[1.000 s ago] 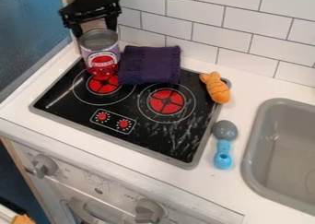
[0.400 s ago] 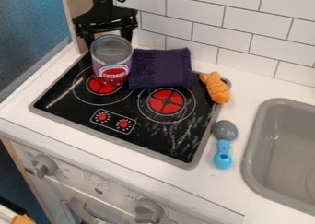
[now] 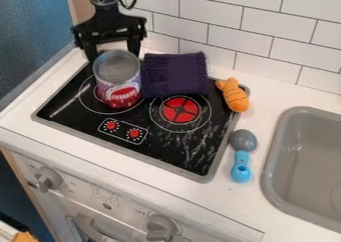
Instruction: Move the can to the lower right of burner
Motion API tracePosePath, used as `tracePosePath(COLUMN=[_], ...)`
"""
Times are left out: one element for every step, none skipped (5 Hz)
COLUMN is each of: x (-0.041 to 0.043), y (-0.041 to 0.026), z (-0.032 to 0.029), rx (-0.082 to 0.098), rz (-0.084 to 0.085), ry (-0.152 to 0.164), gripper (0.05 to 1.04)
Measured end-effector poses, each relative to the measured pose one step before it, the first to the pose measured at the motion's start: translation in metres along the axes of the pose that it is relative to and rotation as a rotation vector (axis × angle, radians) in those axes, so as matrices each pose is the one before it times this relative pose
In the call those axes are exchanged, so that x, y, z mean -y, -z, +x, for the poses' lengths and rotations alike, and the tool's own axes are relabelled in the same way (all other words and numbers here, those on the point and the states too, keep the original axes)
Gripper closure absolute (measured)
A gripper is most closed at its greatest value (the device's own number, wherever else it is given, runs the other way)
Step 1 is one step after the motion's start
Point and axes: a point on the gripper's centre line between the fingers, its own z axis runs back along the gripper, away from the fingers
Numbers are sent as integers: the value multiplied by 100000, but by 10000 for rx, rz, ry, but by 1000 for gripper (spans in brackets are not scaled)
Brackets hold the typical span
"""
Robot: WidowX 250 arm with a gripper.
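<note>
Camera view: the gripper (image 3: pixel 113 56) hangs in the upper left of the frame with its fingers open behind the can (image 3: pixel 119 81), and they look to be pushing it, not gripping it. So the pushing seems under way. The can is upright over the left burner (image 3: pixel 85 98), left of centre in the frame and just beside the purple cloth (image 3: pixel 174 74); whether its base touches the black stovetop (image 3: pixel 163 149) cannot be told from this angle. The placing is unfinished: the right burner (image 3: pixel 180 110) is in full sight, and the can is well short of the stovetop's lower right part. What remains, by my reading, is to push it towards there, past the right burner, keep it upright and draw the gripper away.
</note>
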Motion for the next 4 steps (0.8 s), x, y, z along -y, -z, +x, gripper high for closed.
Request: tracePosePath(x=[-54,35,221,10], y=[429,214,-383,-471], z=[-1795,-1154,-1691,-979], rx=[-215,144,369,363], rz=[97,189,177,207], ry=[-292,-200,-888,-2084], gripper=[85,85,85,84])
